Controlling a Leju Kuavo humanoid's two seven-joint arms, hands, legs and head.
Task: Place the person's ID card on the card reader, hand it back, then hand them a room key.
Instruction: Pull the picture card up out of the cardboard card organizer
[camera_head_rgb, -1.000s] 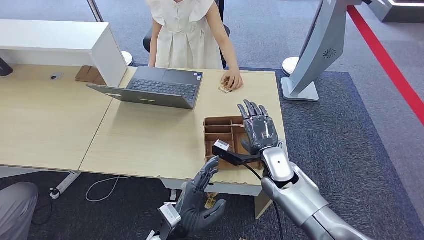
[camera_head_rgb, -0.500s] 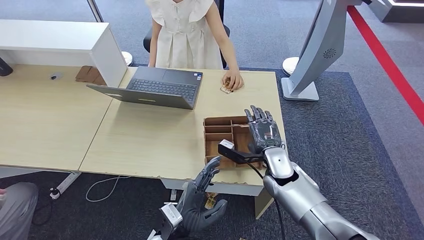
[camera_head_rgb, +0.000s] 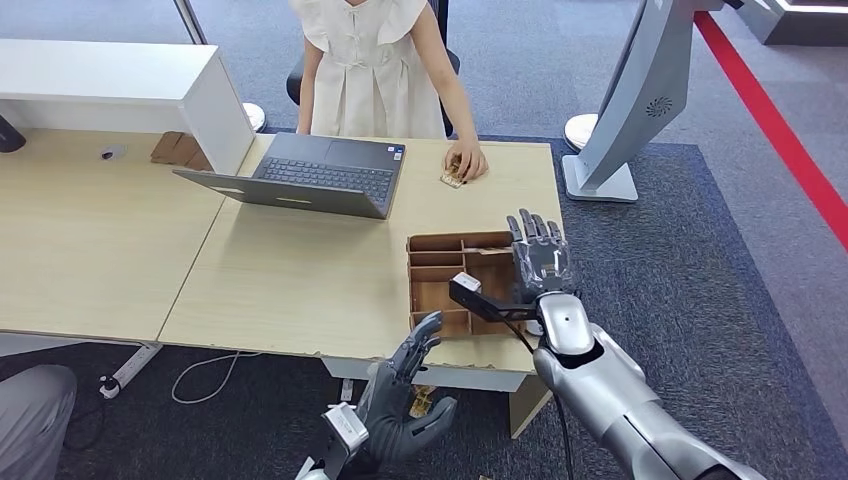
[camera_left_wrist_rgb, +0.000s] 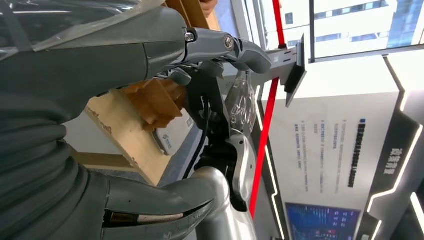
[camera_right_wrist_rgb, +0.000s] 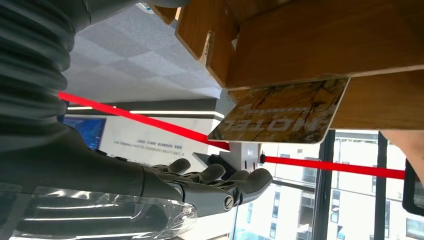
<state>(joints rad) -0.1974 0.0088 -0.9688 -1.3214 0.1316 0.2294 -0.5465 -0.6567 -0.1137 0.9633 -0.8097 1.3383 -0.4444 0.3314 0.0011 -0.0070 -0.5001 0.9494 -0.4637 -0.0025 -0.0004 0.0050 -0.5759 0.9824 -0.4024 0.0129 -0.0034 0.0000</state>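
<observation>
A person (camera_head_rgb: 375, 65) sits across the table (camera_head_rgb: 300, 290) and presses a hand (camera_head_rgb: 467, 158) on a small patterned card (camera_head_rgb: 450, 180). My right hand (camera_head_rgb: 538, 255) hovers with fingers spread above the right side of a wooden compartment box (camera_head_rgb: 440, 243), holding nothing. In the right wrist view the same hand (camera_right_wrist_rgb: 200, 186) is empty, and a brown card printed HOTEL (camera_right_wrist_rgb: 285, 111) sticks out of the box's wooden wall (camera_right_wrist_rgb: 310, 40). My left hand (camera_head_rgb: 400, 405) is low, in front of the table's near edge, fingers apart and empty; the left wrist view shows its fingers (camera_left_wrist_rgb: 220, 45).
An open laptop (camera_head_rgb: 315, 172) sits left of the person's hand. A white cabinet (camera_head_rgb: 120, 80) stands at the back left of the table. The grey base of a stand (camera_head_rgb: 600, 182) rests on the carpet off the table's right end. Cables (camera_head_rgb: 205, 375) hang under the table.
My right hand has drawn back and to the right, from over the box's far part to its right edge. The left hand has barely moved. The person's hand stays on the card.
</observation>
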